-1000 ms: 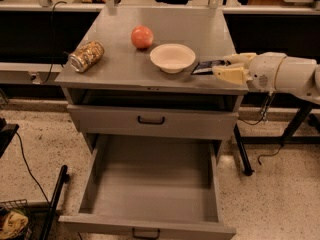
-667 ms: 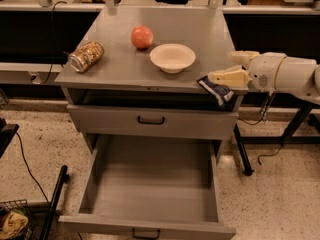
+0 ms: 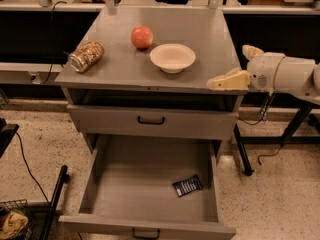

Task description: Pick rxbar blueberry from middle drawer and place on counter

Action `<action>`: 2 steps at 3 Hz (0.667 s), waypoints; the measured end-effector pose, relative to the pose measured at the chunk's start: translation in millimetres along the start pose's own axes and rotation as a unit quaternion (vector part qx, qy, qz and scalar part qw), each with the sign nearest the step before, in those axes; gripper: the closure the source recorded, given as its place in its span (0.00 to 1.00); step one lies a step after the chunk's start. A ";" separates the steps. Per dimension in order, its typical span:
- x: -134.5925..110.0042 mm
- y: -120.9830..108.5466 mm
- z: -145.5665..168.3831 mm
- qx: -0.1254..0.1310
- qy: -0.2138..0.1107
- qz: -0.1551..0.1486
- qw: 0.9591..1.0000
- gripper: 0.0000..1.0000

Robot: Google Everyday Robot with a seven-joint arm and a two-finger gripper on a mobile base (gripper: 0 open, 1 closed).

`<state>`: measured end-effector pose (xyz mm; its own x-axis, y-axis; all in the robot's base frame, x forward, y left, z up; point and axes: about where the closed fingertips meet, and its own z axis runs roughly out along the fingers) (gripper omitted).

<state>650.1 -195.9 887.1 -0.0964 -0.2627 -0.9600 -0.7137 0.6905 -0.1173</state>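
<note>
Arm: a white, thick-jointed robot arm [image 3: 282, 74] reaches in from the right of the scene, lying about level with the desk top.
Hand: the cream-coloured hand [image 3: 222, 82] points left, at the near right corner of the broad flat grey metal desk [image 3: 200, 19]; whether it touches the edge cannot be told.
Hand state: fully open; it has hold of nothing.
Bar place: the small flat dark navy rxbar blueberry [image 3: 187, 186] lies on the floor of the wide, deep grey metal middle drawer [image 3: 135, 184], in its near right part, well below the hand.
Bar lie: flat, pale lettering up; its long axis runs left to right, the right end turned a little to the far side.
Drawer: pulled fully out toward the near side; above it a closed grey drawer front with a dark handle [image 3: 151, 120].
On the desk: a patterned tin can [image 3: 86, 56] on its side at the left, a round red-orange fruit [image 3: 142, 36] farther back, a cream shallow bowl [image 3: 172, 57] just right of the fruit and nearer.
Count: one bar, one can, one fruit, one bowl, one hand, two drawers.
</note>
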 end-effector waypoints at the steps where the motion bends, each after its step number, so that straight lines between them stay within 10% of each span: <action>1: 30.5 9.4 13.2 -0.012 0.073 -0.044 0.996 0.00; 2: 99.2 30.2 -1.8 -0.051 0.180 -0.122 0.975 0.00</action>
<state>617.7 -202.4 788.8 -0.1398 -0.6424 -0.7535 -0.8094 0.5124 -0.2868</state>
